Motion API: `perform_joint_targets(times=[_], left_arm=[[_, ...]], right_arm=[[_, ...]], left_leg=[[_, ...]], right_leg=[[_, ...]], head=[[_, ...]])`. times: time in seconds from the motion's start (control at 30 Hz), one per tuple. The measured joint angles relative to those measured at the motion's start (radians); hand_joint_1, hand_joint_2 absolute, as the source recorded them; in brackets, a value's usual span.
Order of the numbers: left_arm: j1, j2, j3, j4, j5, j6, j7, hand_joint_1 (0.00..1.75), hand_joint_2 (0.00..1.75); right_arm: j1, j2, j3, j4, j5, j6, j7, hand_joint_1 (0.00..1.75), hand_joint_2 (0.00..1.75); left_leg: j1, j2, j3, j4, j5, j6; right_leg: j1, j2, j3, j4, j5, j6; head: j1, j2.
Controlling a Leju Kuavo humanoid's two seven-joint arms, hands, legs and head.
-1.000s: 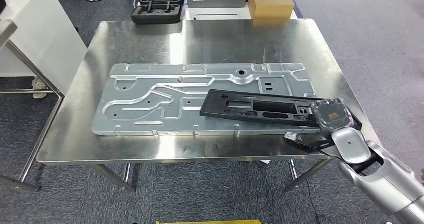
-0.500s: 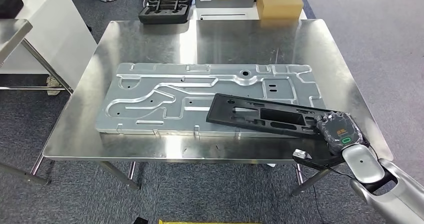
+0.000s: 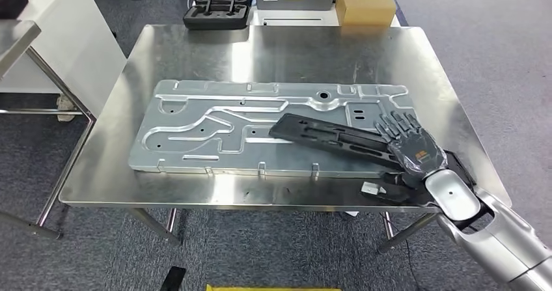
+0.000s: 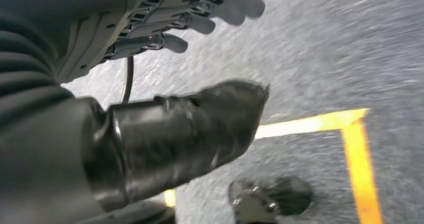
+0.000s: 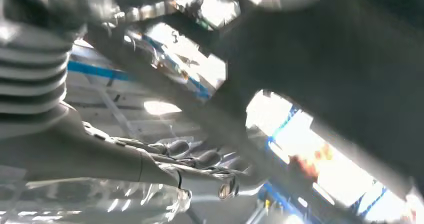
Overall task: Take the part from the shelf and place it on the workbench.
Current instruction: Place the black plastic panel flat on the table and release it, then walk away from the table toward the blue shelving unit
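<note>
Black moulded plastic, long, flat and pierced with rectangular slots, the part [image 3: 338, 141] lies slantwise across the ribbed aluminium panel [image 3: 215, 125] on the brushed steel workbench [image 3: 286, 50], its near end under the right hand [image 3: 411, 149], whose fingers fan out flat over it, gripping nothing. To finish well, I judge the hand should lift straight off without dragging the part. The left hand [image 4: 150, 58] hangs above grey carpet, fingers loosely spread, empty.

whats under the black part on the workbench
The black part lies across the stamped metal panel, which lies on the workbench. The right hand covers its near end, hiding what lies beneath there.
</note>
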Motion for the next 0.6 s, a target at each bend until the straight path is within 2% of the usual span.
perform_joint_targets(times=[0.03,0.1,0.13,0.17,0.2,0.27,0.33,0.4,0.47,0.5,0.53,0.6], left_arm=[[-0.004,-0.001,0.005,0.0,0.005,-0.002,0.005,0.0,0.0],[-0.018,-0.002,0.017,0.0,0.009,-0.004,0.019,0.0,0.0],[-0.027,-0.003,0.021,0.0,0.012,-0.006,0.028,0.0,0.0],[-0.034,-0.003,0.026,0.0,0.015,-0.007,0.037,0.0,0.0],[-0.039,-0.003,0.03,0.0,0.018,-0.008,0.044,0.0,0.0],[-0.05,-0.003,0.039,0.0,0.023,-0.008,0.056,0.0,0.0],[-0.063,-0.002,0.045,0.0,0.027,-0.009,0.066,0.0,0.0],[-0.075,0.0,0.05,0.0,0.031,-0.01,0.075,0.0,0.0],[-0.082,0.005,0.057,0.0,0.036,-0.011,0.082,0.0,0.0],[-0.086,0.007,0.06,0.0,0.04,-0.011,0.087,0.0,0.0],[-0.092,0.01,0.063,0.0,0.042,-0.012,0.093,0.0,0.0],[-0.103,0.014,0.066,0.0,0.047,-0.013,0.109,0.0,0.0]], right_arm=[[-0.013,0.006,0.008,0.004,0.0,-0.009,-0.004,0.0,0.0],[-0.035,0.021,0.029,0.013,0.0,-0.023,-0.012,0.0,0.0],[-0.043,0.031,0.04,0.019,0.0,-0.029,-0.015,0.0,0.0],[-0.05,0.041,0.051,0.024,-0.001,-0.035,-0.019,0.0,0.0],[-0.059,0.05,0.062,0.029,-0.002,-0.04,-0.021,0.0,0.0],[-0.083,0.067,0.082,0.037,-0.004,-0.052,-0.026,0.0,0.0],[-0.111,0.085,0.102,0.045,-0.007,-0.063,-0.031,0.0,0.0],[-0.13,0.101,0.121,0.052,-0.009,-0.072,-0.037,0.0,0.0],[-0.143,0.116,0.136,0.058,-0.011,-0.078,-0.042,0.0,0.0],[-0.152,0.125,0.143,0.061,-0.013,-0.083,-0.044,0.0,0.0],[-0.164,0.133,0.149,0.064,-0.015,-0.09,-0.044,0.0,0.0],[-0.187,0.154,0.161,0.071,-0.022,-0.111,-0.045,0.0,0.0]], left_leg=[[0.003,0.001,0.003,-0.008,0.005,0.003],[0.001,0.002,0.003,-0.01,0.007,0.008],[0.0,0.001,0.002,-0.009,0.007,0.009],[0.0,0.001,0.002,-0.007,0.005,0.009],[0.0,0.0,0.001,-0.003,0.003,0.009],[0.0,-0.001,0.001,0.007,-0.004,0.004],[-0.004,-0.002,-0.008,0.022,-0.011,-0.005],[-0.007,-0.002,-0.018,0.028,-0.012,-0.013],[-0.005,-0.002,-0.022,0.033,-0.016,-0.021],[-0.005,-0.002,-0.03,0.049,-0.027,-0.027],[-0.003,-0.001,-0.046,0.084,-0.048,-0.034],[0.002,-0.001,-0.106,0.207,-0.105,-0.045]], right_leg=[[0.0,0.0,-0.016,0.035,-0.021,0.002],[0.0,-0.001,-0.072,0.154,-0.078,0.004],[-0.001,-0.001,-0.098,0.208,-0.094,0.006],[-0.002,-0.001,-0.113,0.235,-0.094,0.008],[-0.002,-0.001,-0.109,0.223,-0.074,0.009],[-0.004,-0.002,-0.057,0.111,-0.011,0.009],[-0.001,-0.002,-0.012,0.014,0.018,0.003],[0.004,-0.001,-0.008,-0.003,0.016,-0.006],[0.002,-0.001,-0.01,-0.005,0.019,-0.018],[0.0,-0.002,-0.01,-0.007,0.021,-0.024],[-0.002,-0.003,-0.009,-0.01,0.023,-0.029],[-0.002,-0.004,-0.009,-0.011,0.023,-0.036]], head=[[0.003,0.0],[0.008,0.0],[0.01,0.0],[0.011,0.0],[0.012,0.0],[0.014,0.0],[0.016,0.0],[0.017,0.0],[0.017,0.0],[0.016,0.0],[0.015,0.0],[0.012,0.0]])
